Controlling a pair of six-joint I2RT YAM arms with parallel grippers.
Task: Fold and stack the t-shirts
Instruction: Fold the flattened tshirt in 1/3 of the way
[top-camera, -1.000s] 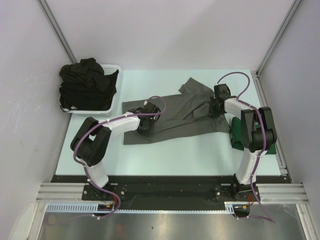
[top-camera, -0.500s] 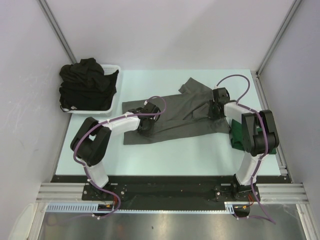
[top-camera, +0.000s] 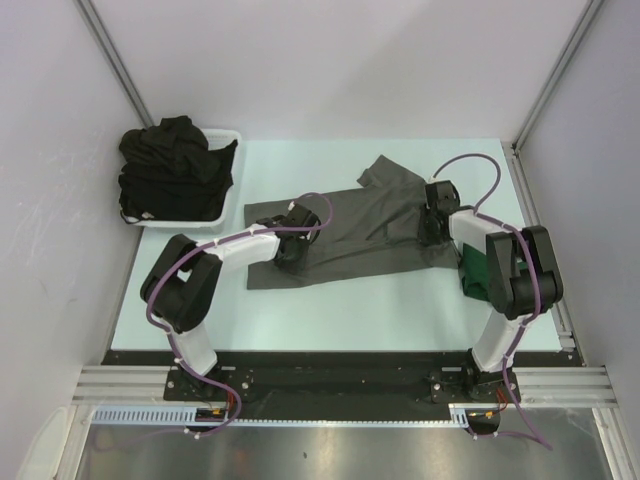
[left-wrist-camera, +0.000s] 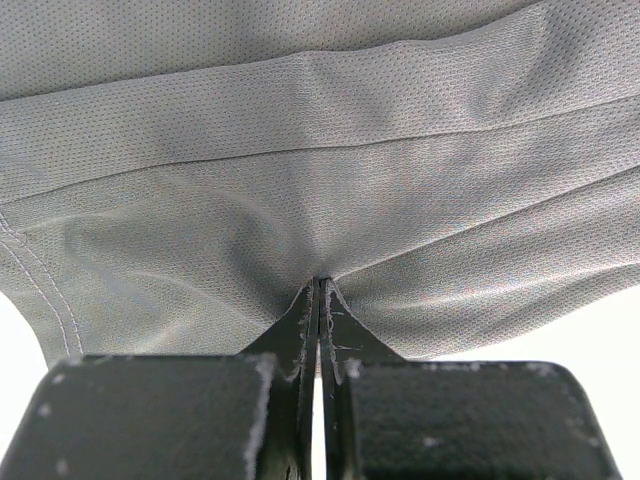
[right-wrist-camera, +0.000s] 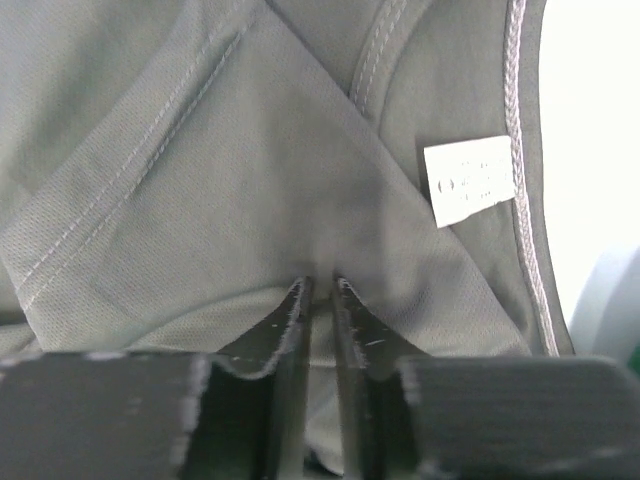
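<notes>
- Charcoal grey t-shirt (top-camera: 350, 225) lies spread across the middle of the table (top-camera: 330, 310)
- left gripper (left-wrist-camera: 320, 285) is clenched on a pinch of its fabric
- right gripper (right-wrist-camera: 320, 285) has its jaws slightly parted, released, over a fold beside the white neck label (right-wrist-camera: 468, 178)

Left arm (top-camera: 230, 247) stretches low across the table, its forearm running rightward, and the left gripper (left-wrist-camera: 318, 285) is clamped tight on a pinch of the grey shirt (left-wrist-camera: 300, 150). Right arm (top-camera: 515, 270) doubles back sharply at the elbow, with the right gripper (right-wrist-camera: 320, 288) angled down, jaws a crack apart.
</notes>
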